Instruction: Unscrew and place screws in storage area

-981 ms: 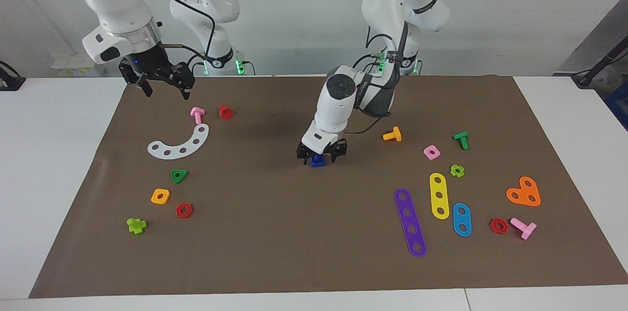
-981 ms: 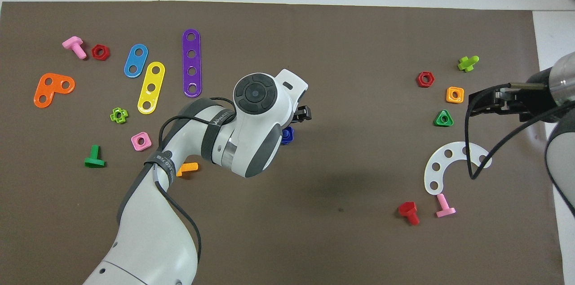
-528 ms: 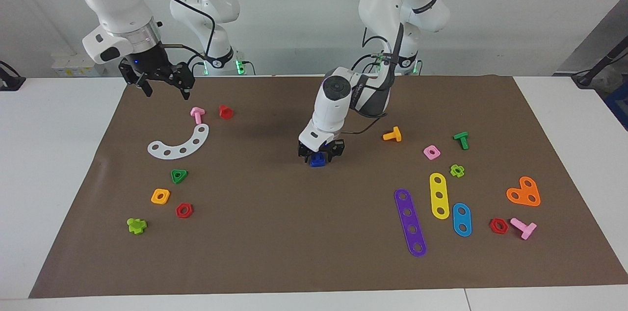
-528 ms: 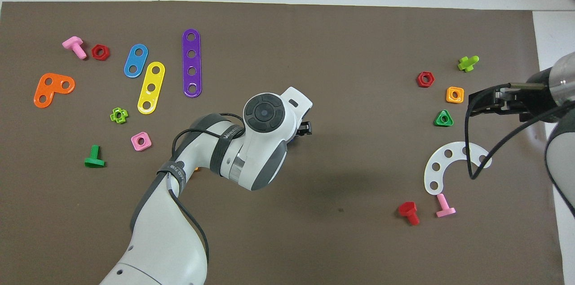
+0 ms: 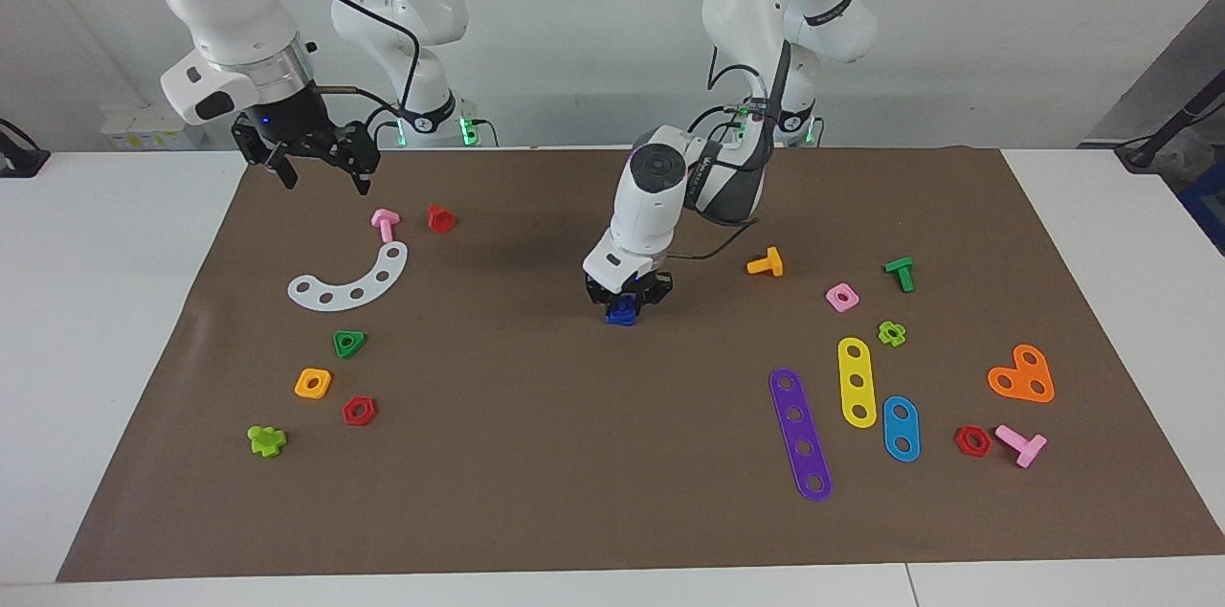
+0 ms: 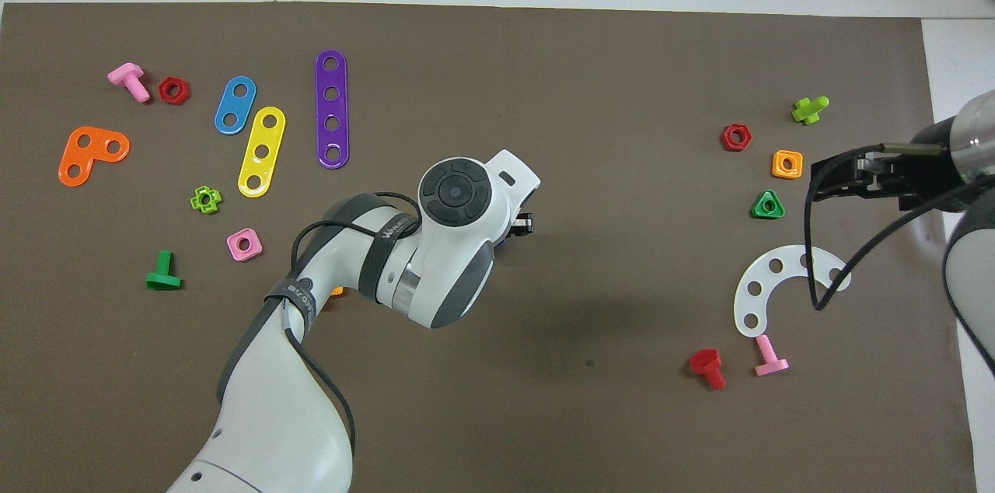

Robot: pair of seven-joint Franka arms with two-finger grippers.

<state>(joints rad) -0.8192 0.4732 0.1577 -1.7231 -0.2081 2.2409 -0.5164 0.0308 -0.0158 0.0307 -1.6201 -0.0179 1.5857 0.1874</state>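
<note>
Facing view: left gripper gripping the dark-blue bolt mid-mat; right gripper waiting, fingers spread, hanging over the mat's edge near the pink bolt.

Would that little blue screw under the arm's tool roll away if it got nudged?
Probably not: the blue screw has a flat angular head and short stem. It looks like light, stiff plastic, so it may slide. The left tool sits right on it.
</note>
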